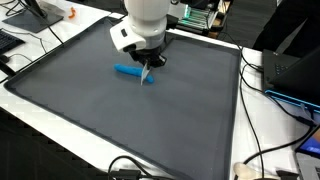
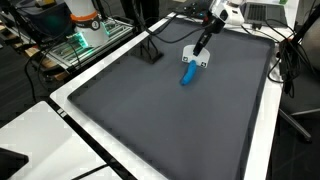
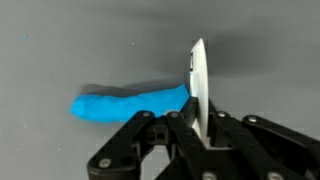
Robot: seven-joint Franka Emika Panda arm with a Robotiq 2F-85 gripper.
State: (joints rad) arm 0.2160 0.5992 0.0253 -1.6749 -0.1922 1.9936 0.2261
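Your gripper [image 3: 200, 125] is clamped tight on a white blade [image 3: 198, 80] (edge-on in wrist view), which touches one end of the blue lump [image 3: 125, 103] on the grey mat [image 1: 150, 125].

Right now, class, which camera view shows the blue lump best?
The wrist view: the blue lump fills the middle, long and uneven, its right end reaching the white blade held in the end effector. Both exterior views show the lump only as a small streak below the arm.
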